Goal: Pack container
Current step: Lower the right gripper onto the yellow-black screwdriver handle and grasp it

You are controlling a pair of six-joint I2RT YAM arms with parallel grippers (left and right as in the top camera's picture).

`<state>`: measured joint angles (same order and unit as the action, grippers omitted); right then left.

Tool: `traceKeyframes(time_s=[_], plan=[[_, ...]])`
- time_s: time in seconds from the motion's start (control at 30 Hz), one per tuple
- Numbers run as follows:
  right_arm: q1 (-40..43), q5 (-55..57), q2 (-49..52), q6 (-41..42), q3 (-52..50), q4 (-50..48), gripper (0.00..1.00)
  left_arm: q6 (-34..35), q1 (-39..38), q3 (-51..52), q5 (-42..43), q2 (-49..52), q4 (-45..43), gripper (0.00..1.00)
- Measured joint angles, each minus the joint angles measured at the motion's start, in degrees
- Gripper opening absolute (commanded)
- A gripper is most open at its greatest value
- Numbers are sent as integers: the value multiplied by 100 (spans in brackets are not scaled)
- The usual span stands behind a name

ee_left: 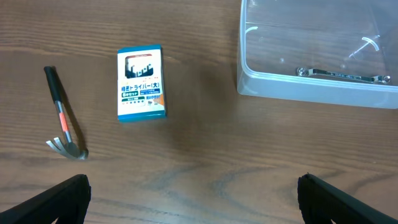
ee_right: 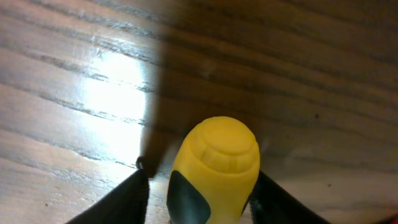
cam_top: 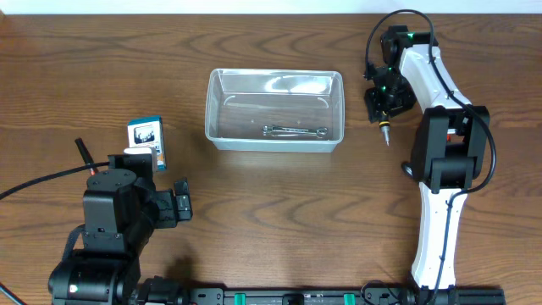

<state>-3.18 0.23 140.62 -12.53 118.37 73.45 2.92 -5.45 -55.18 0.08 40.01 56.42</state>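
Note:
The container [cam_top: 275, 135] is a clear plastic bin at the table's middle back, with a metal wrench [cam_top: 295, 130] lying inside; both also show in the left wrist view, container [ee_left: 311, 93] and wrench [ee_left: 342, 74]. My right gripper [cam_top: 383, 103] is just right of the container, closing on a yellow-handled screwdriver [ee_right: 214, 162] whose tip [cam_top: 386, 135] points toward the front. My left gripper [ee_left: 193, 199] is open and empty over bare wood at the front left.
A small blue-and-white box [ee_left: 142, 83] lies left of the container, also in the overhead view [cam_top: 146, 140]. A small hand rake with a black and orange handle [ee_left: 62, 118] lies further left. The left arm's body [cam_top: 110, 229] fills the front left corner.

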Motion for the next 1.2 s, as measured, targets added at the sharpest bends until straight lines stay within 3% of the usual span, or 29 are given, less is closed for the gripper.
traceKeyframes(time_s=[0.43, 0.53, 0.77, 0.87, 1.2], plan=[[0, -4, 2, 0, 0, 11, 36, 0, 0, 0, 0, 0, 0, 98], [0, -7, 2, 0, 0, 20, 26, 0, 0, 0, 0, 0, 0, 98], [0, -24, 2, 0, 0, 24, 15, 0, 0, 0, 0, 0, 0, 98], [0, -22, 2, 0, 0, 24, 1, 0, 0, 0, 0, 0, 0, 98], [0, -24, 0, 87, 15, 35, 1, 0, 0, 0, 0, 0, 0, 98]])
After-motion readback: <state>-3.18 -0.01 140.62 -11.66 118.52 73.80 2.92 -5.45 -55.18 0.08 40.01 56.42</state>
